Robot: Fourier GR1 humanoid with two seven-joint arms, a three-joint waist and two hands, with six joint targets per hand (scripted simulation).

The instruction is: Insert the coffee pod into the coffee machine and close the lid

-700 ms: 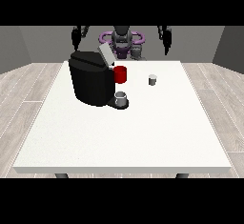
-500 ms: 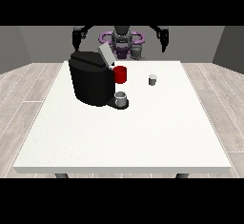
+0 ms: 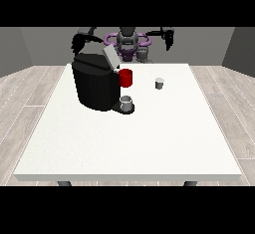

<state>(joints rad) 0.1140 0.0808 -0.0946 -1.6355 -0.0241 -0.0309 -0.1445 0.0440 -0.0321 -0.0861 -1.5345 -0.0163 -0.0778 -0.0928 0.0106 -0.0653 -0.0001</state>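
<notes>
With the coffee pod [image 3: 159, 83] untouched and both hands raised, finger positions unreadable, the hand at the view's right [image 3: 168, 38] should descend straight over it.

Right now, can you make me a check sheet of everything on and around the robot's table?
Surface: white table, flat, mostly bare toward the camera.
Job's things: black coffee machine at the far left part, its lid tilted up; small pale coffee pod standing alone to the machine's right.
Clutter: red part on the machine's front; grey cup on its base.
Hands: hand at the view's left and hand at the view's right are both raised, holding nothing.
Cables: nothing seen.
Surroundings: pale plank floor, grey walls.
</notes>
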